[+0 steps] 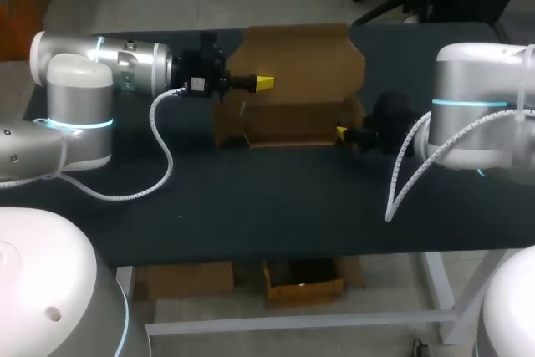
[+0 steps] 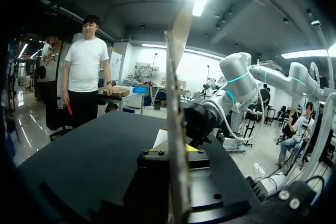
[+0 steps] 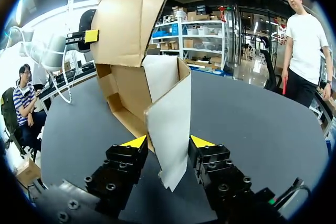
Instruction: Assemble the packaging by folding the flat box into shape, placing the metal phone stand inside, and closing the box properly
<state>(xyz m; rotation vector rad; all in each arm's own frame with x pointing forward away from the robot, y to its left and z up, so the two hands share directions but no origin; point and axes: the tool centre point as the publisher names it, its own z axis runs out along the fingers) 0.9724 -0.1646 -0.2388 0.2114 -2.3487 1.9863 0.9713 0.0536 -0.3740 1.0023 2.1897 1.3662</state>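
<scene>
A brown cardboard box (image 1: 292,98) stands at the back middle of the dark table, its tall lid panel (image 1: 294,54) raised. My left gripper (image 1: 264,82) comes in from the left and is shut on the lid panel's edge. In the left wrist view the thin panel (image 2: 178,77) runs edge-on between the yellow tips of the left gripper (image 2: 173,148). My right gripper (image 1: 341,133) is at the box's right end. In the right wrist view, the right gripper (image 3: 167,141) has its fingers on both sides of the white-faced end flap (image 3: 170,124), not shut on it.
The dark table (image 1: 251,198) stretches bare in front of the box to its near edge. A white coiled cable (image 1: 163,148) hangs from my left arm over the table's left part, and another (image 1: 405,169) from the right arm.
</scene>
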